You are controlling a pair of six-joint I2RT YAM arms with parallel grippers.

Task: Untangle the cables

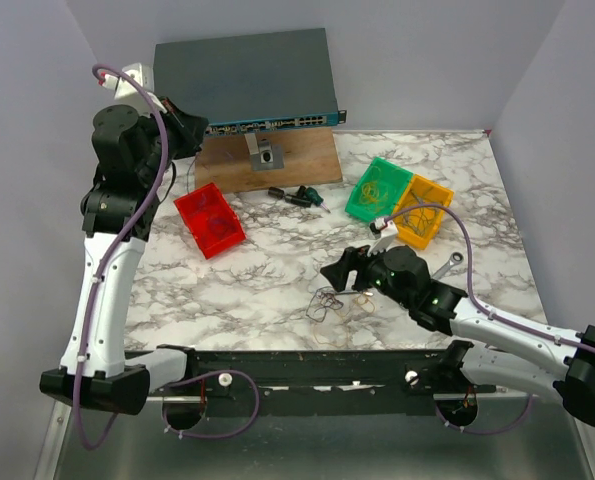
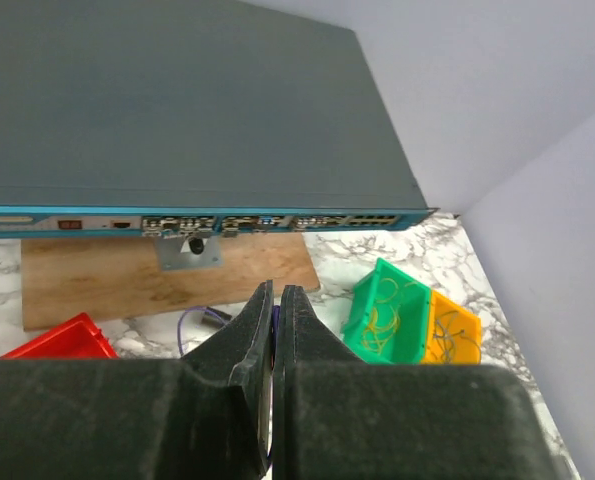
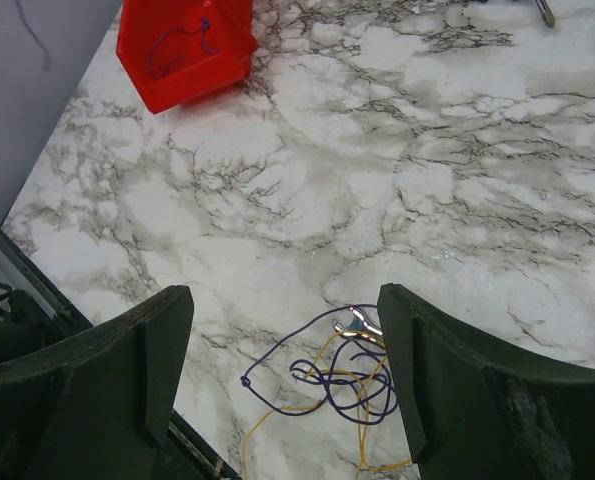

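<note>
Wiry purple-and-yellow cables (image 3: 342, 380) are lying in loose loops on the marbled desk (image 3: 457, 150).
The tangle is stretching sideways by the front edge; right fingers (image 3: 282, 300) are gaping empty above it; left fingers (image 2: 275, 300) are pressing together, any hold unclear.

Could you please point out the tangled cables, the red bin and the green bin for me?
tangled cables (image 3: 352, 385): right wrist view, middle of the purple loops.
red bin (image 1: 191, 229): top external view, its left rim.
green bin (image 1: 362, 183): top external view, its left rim.
</note>
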